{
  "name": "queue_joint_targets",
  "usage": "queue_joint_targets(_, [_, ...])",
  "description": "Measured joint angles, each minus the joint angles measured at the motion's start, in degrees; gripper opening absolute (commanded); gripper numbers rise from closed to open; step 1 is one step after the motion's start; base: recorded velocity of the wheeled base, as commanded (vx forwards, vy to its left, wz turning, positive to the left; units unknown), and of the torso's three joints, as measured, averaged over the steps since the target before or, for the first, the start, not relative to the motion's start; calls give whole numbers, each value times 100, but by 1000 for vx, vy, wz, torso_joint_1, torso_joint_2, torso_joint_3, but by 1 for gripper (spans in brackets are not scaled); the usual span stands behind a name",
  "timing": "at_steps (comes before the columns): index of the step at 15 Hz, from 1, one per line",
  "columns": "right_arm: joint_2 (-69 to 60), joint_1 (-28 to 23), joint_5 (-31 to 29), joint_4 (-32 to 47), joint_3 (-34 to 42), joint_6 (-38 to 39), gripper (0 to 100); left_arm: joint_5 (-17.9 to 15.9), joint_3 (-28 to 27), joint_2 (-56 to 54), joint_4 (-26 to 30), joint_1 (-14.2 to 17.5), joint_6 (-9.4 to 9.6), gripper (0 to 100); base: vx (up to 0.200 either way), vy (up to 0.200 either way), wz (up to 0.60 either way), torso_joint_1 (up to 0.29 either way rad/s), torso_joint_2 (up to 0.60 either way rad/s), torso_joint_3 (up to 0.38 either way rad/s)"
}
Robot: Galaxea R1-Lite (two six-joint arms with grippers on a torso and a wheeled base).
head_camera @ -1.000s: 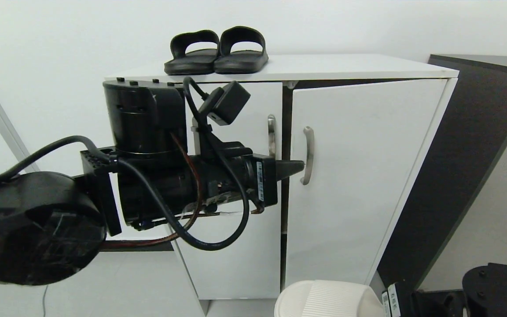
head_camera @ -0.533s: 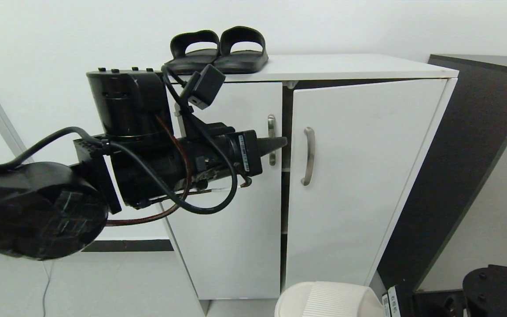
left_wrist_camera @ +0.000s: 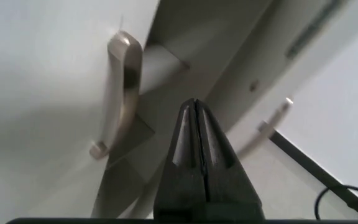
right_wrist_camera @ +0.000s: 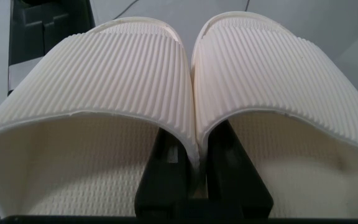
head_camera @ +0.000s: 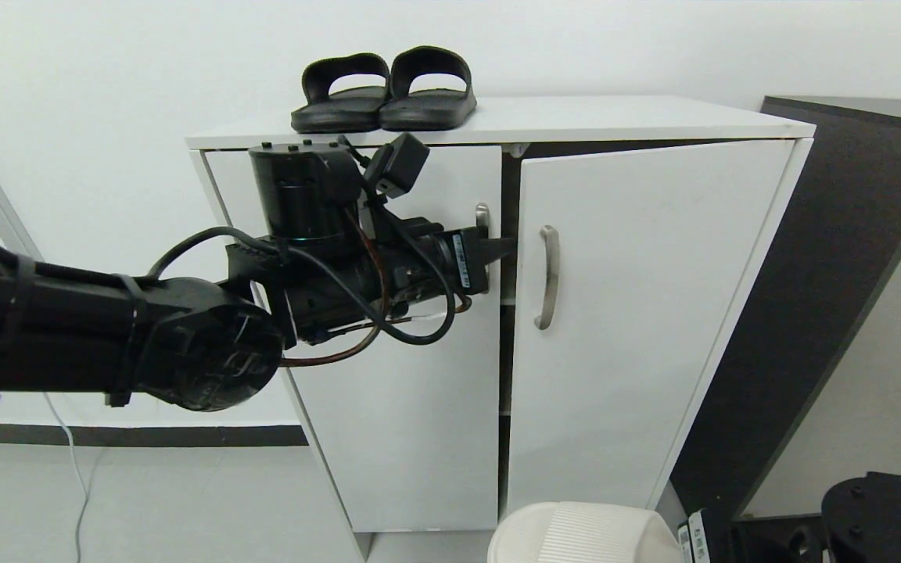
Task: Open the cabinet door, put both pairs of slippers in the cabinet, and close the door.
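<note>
Here, in the head view, the left gripper (head_camera: pixel 504 247) is hanging at the dark gap between the cabinet's (head_camera: pixel 615 117) doors, just beside the left handle (head_camera: pixel 482 215). The right door (head_camera: pixel 654 313) is standing slightly ajar. The black slippers (head_camera: pixel 384 98) are sitting side by side on the cabinet top, and the white slippers (head_camera: pixel 583 536) are showing low in front of the right door. In the left wrist view, that gripper's jaws are pressing together, empty, tip pointing into the gap. In the right wrist view, the right gripper (right_wrist_camera: pixel 194 186) is pinching the white slippers' touching inner sides together.
</note>
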Motion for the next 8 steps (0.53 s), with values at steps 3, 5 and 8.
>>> queue_joint_targets(3, [-2, 117, 9, 0, 24, 5, 0, -37, -188, 239, -194, -11, -9, 0, 0, 0, 0, 0, 0, 0])
queue_joint_targets(5, [0, 173, 9, 0, 63, 7, 0, -33, -229, 346, -232, -18, -22, 0, -100, 0, 0, 4, 1, 1])
queue_joint_targets(8, [13, 250, 7, 0, 133, 11, 0, 24, -238, 411, -251, -44, -50, 0, -200, 0, 0, 4, 5, 6])
